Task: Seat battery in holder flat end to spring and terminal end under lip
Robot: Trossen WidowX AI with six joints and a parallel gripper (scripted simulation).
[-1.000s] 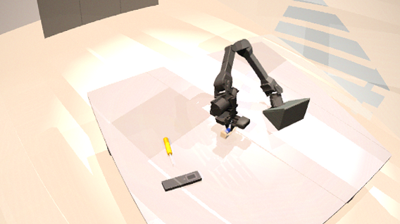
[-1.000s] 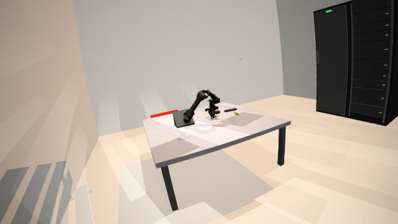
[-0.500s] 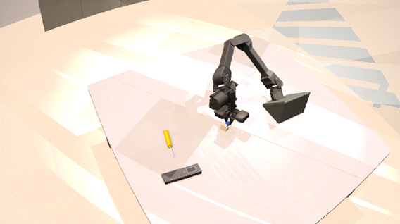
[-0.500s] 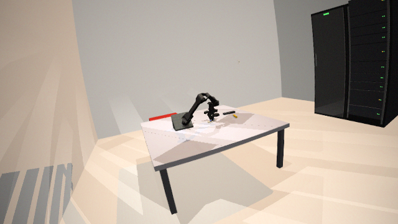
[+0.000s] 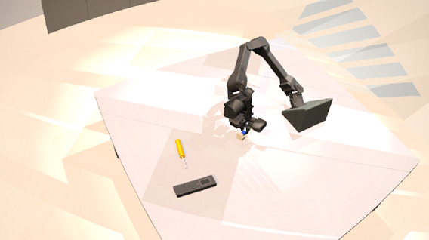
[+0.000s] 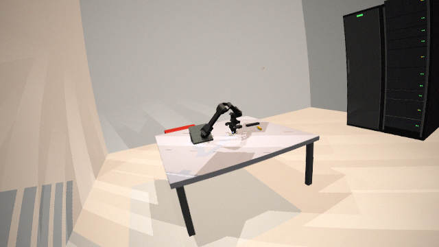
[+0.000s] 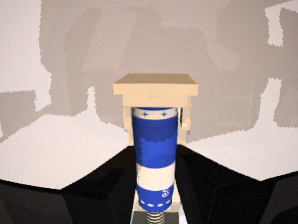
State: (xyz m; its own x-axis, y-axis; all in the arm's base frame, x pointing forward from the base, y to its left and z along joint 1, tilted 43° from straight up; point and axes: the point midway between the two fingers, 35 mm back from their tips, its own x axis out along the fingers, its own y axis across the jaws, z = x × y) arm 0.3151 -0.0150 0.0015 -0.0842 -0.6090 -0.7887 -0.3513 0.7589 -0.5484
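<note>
The blue and white battery point(image 5: 243, 132) point(image 7: 155, 130) lies lengthwise over the tan holder point(image 5: 240, 137) point(image 7: 155, 90). In the wrist view its plus-marked end meets the holder's lip, and the terminal nub is hidden beneath or behind the lip. Its flat end is at the coiled spring point(image 7: 155, 218), near the bottom edge. The battery looks roughly in line with the holder; whether it lies fully flat cannot be told. My gripper point(image 7: 154, 153) point(image 6: 234, 132) is shut on the battery, with one dark finger on each side of its lower half.
A yellow-handled screwdriver point(image 5: 179, 149) point(image 6: 259, 127) and a dark rectangular device point(image 5: 194, 186) point(image 6: 252, 124) lie on the table point(image 5: 299, 190) point(image 6: 288, 137). The arm stands on a dark green-grey base point(image 5: 314, 117) point(image 6: 195, 134). A red bar point(image 6: 179, 129) shows at the table's far edge.
</note>
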